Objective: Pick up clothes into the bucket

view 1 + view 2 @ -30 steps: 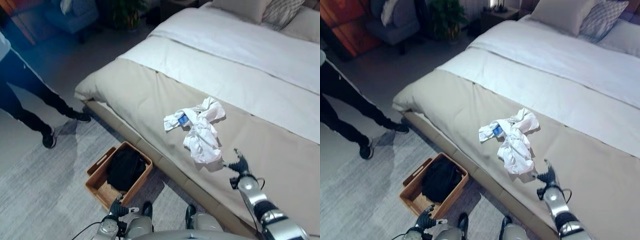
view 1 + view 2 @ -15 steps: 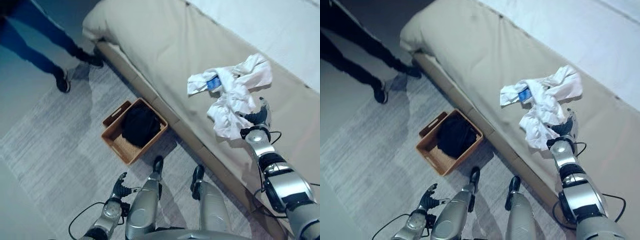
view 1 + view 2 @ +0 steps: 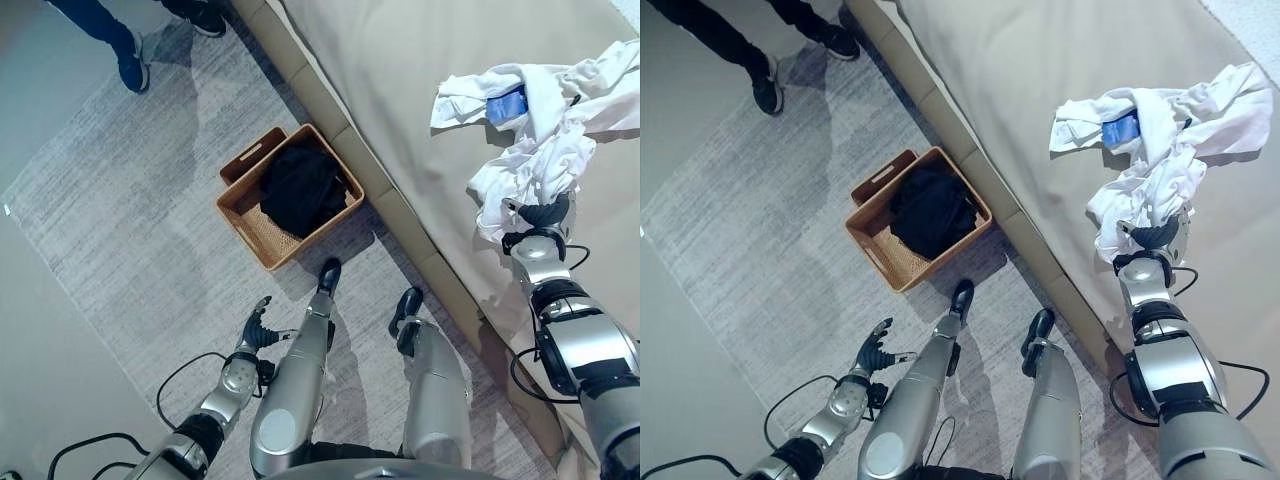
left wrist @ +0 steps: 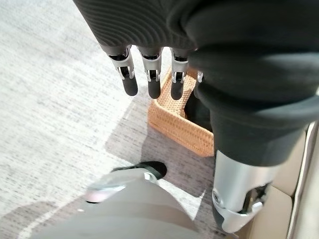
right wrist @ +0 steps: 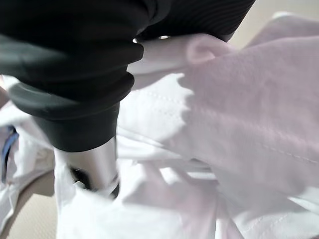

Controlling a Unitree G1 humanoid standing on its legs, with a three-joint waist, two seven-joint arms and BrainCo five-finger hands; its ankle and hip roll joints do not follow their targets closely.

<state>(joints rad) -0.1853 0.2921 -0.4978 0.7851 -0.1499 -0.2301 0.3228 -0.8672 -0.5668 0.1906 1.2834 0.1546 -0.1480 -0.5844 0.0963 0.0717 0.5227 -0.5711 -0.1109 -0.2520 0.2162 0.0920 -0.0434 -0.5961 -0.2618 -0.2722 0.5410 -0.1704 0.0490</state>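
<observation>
Nearest, the left hand [image 3: 256, 328] hangs low over the grey rug [image 3: 130, 230], its dark-tipped fingers [image 4: 130, 84] straight, loosely spread and holding nothing; the left wrist view shows a corner of the woven basket [image 4: 179, 130] just past those fingertips, apart from them; in the head views the same brown wicker basket [image 3: 250, 222] stands on the rug close beside the bed's edge, with a dark garment [image 3: 300, 190] bundled inside it and a handle slot in its far wall; further on, the right hand [image 3: 540, 215] reaches onto the beige bedspread [image 3: 400, 80] and is pushed into the near end of the white garment [image 3: 545, 150], the cloth draped over it; whether its fingers are curled on the fabric or straight cannot be told, since they are buried in the folds; the right wrist view shows, from very close, white cloth [image 5: 224, 129] with stitched seams pressed right against the hand's dark cover; the garment lies crumpled on the bed, well apart from the basket, twisted into a long heap with a small blue patch [image 3: 505, 104] showing near its far end; farthest, a person's dark shoes [image 3: 130, 70] stand on the floor beyond the rug.
</observation>
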